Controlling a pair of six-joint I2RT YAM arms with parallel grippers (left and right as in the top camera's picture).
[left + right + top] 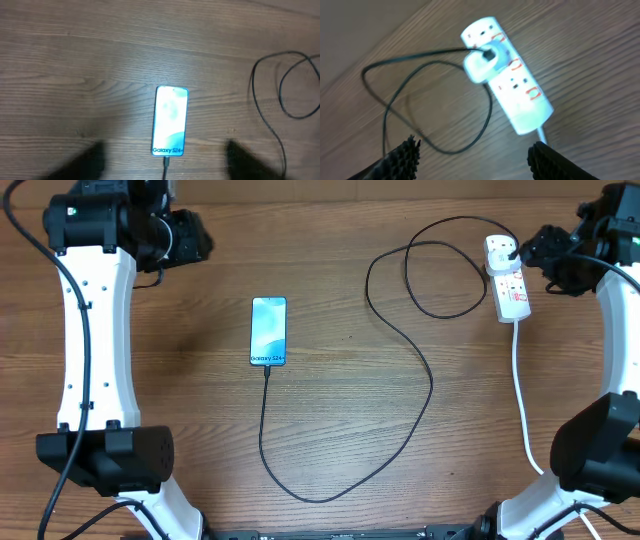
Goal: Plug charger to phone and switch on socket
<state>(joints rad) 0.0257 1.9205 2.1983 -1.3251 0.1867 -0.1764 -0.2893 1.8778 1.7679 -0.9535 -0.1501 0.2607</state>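
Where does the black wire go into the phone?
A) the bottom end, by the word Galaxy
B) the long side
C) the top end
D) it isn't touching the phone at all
A: the charger cable meets the phone at its bottom edge, just below the Galaxy text.

A wooden table and a black bar to tell of. Table: mid-brown with a soft sheen, laid in long planks, grain and seams running side to side across the overhead view. Faintly darker streaks here and there in the wood, mostly left of the table's middle. From the left wrist, the table closer: fine grain lines, paler bands between. From the right wrist, the table again: same wood, grain slanting, upper left corner blurred and greyish. Bar: thin, dark, lying along the table's near edge, about its middle.
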